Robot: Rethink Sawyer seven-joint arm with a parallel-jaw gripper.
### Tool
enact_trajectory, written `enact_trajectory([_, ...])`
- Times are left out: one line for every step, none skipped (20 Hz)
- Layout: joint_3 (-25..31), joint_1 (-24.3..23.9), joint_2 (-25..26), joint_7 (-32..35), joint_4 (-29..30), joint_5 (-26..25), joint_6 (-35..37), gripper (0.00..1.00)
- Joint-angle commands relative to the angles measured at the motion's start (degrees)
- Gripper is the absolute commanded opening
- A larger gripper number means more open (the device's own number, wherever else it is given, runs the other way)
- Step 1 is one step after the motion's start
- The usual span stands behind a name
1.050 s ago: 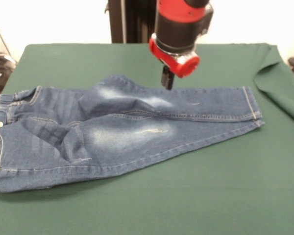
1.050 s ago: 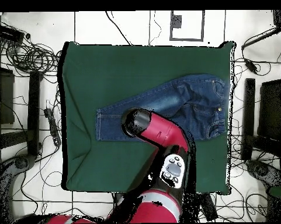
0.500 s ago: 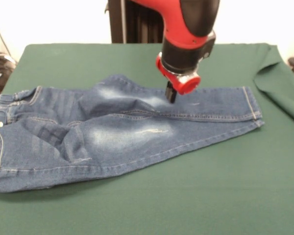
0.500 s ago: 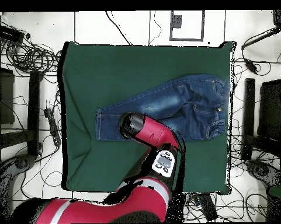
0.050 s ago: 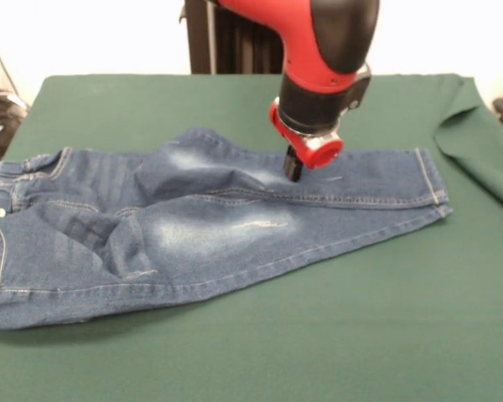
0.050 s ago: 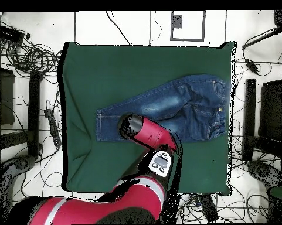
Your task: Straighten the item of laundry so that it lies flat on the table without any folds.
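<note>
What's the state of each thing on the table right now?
jeans: spread lengthwise on the table, legs overlapping, creases near the crotch, not flat yet.
gripper: down at the upper leg of the jeans; open or shut not visible.
table: covered in green cloth, cloth folded up at one corner.
</note>
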Motion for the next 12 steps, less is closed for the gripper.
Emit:
enact_trajectory([6.7, 5.0, 2.9, 21.9, 2.1, 7.9, -3.0, 0.00])
enact_trajectory([4.7, 7.1, 3.0, 24.4, 1.0, 8.6, -0.3, 0.00])
enact_trajectory([4.4, 7.9, 2.6, 25.3, 0.9, 9.2, 0.9, 0.00])
enact_trajectory([3.7, 9.0, 2.2, 26.7, 0.4, 9.7, 2.8, 0.00])
enact_trajectory([3.0, 10.0, 1.9, 28.2, -0.1, 10.1, 4.8, 0.00])
enact_trajectory([2.4, 11.1, 1.3, 30.1, -0.8, 10.6, 7.2, 0.00])
enact_trajectory([2.2, 11.7, 0.9, 31.4, -1.1, 11.0, 8.6, 0.00])
enact_trajectory([1.9, 12.6, 0.4, 33.6, -1.8, 11.5, 10.8, 0.00])
enact_trajectory([0.9, 13.5, 0.5, 34.4, -2.7, 11.2, 12.0, 0.00])
enact_trajectory([-0.3, 14.4, 0.2, 36.5, -3.9, 10.7, 15.2, 0.00])
enact_trajectory([-0.1, 14.4, -0.5, 37.1, -3.8, 10.9, 16.1, 0.00])
enact_trajectory([0.6, 14.5, -1.7, 38.3, -3.5, 11.4, 17.5, 0.00])
